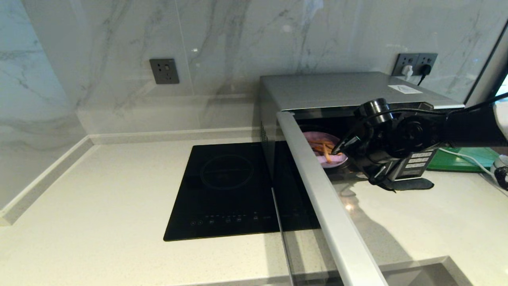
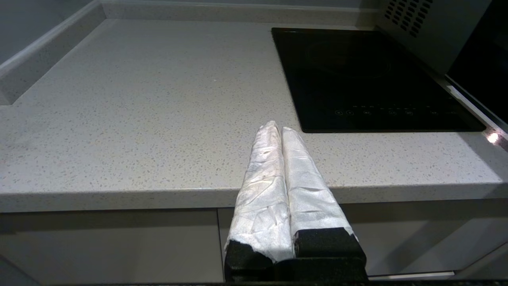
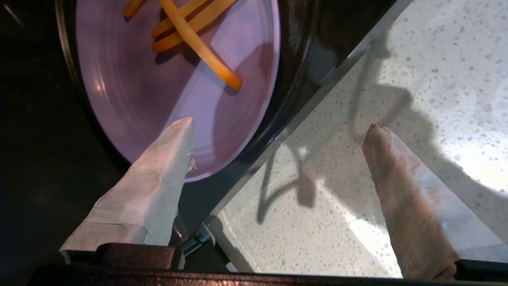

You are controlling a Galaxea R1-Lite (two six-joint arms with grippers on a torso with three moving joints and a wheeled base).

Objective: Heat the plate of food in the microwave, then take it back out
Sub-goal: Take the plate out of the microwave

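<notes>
— Door (image 1: 329, 206) of the microwave (image 1: 341, 89) hangs open, nearest me. Where's the plate of food (image 1: 323, 153)?

— Inside the cavity, near its front edge. I see my right gripper (image 3: 278, 131) spread wide across that edge, one finger over the plate's rim, holding nothing.

— Left gripper (image 2: 278, 129)?

— Pinched together over the countertop's (image 2: 139, 119) front edge, beside the induction hob (image 2: 357, 79).

Left hand (image 2: 281, 129) (fingers pressed together) hangs over countertop (image 2: 139, 111) near hob (image 2: 369, 79).
</notes>
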